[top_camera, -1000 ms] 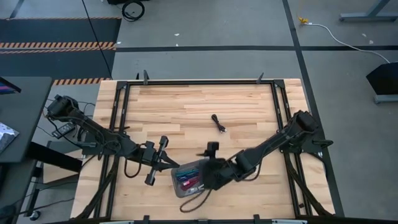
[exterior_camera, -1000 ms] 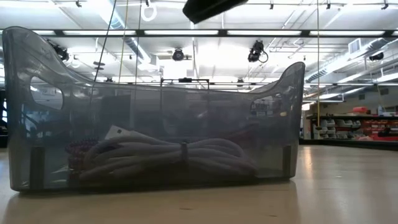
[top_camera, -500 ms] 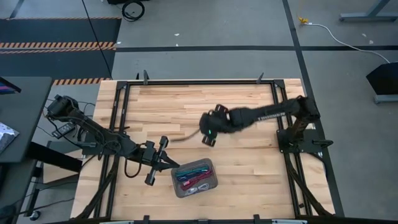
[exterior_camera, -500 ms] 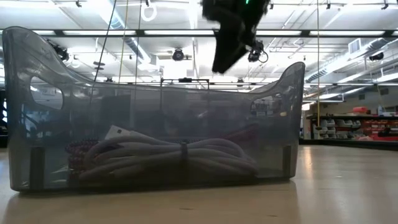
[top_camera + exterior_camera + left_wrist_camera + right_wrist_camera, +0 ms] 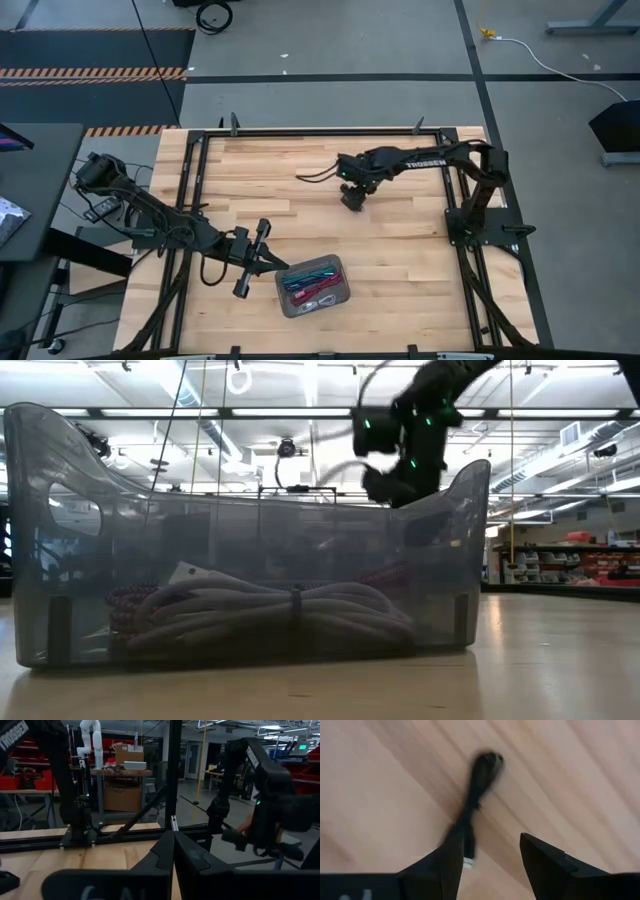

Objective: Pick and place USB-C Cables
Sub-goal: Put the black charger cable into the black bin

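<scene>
**Right gripper over the black cable**

The right gripper (image 5: 490,855) hovers with fingers spread and empty above the black cable (image 5: 475,800), which lies on the table (image 5: 400,250) well beyond the grey tray (image 5: 340,296). The tray holds the other cables (image 5: 308,285). The left gripper (image 5: 250,258) waits just beside the tray, fingers closed and empty.

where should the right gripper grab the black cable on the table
Grip the black cable across the middle of its bundle, coming straight down. It lies flat on the bare wooden table as a slim, elongated coil, so the narrow width suits the right gripper, whose fingers are open above it. Turning the wrist so the fingers straddle the long axis would probably help.
</scene>
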Available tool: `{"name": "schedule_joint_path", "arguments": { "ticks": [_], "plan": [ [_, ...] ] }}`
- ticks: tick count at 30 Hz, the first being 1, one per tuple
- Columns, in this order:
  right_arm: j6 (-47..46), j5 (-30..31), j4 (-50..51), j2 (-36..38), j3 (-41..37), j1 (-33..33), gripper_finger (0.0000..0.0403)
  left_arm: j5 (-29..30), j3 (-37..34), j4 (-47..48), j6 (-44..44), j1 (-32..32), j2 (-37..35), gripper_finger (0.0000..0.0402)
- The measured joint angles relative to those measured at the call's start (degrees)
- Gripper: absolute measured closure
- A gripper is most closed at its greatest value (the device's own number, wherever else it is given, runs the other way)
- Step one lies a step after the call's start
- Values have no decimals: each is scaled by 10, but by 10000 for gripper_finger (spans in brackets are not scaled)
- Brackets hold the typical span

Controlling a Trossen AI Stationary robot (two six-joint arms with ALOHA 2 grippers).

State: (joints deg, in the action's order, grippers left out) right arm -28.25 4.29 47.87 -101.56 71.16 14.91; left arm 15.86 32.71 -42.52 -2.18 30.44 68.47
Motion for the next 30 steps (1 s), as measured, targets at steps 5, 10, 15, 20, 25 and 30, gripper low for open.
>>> {"name": "schedule_joint_path", "arguments": {
  "ticks": [5, 10, 15, 20, 25, 30],
  "plan": [
    [9, -8, -68, 0, -63, 4, 192, 0, 0, 0, 15, 0, 0, 385],
    [26, -24, -101, 0, -59, -6, 181, 0, 0, 0, 18, -1, 0, 385],
    [29, -26, -105, 0, -39, -15, 167, 0, 0, 0, 20, -2, 0, 385],
    [23, -20, -109, -7, -41, -17, 155, 0, 0, -1, 14, -2, 0, 385],
    [18, 15, -138, -6, -71, -18, 151, 0, 0, -1, 13, -2, 0, 386],
    [19, 3, -189, -6, -102, -18, 153, 0, 0, -1, 15, -2, 0, 386]
  ]
}}
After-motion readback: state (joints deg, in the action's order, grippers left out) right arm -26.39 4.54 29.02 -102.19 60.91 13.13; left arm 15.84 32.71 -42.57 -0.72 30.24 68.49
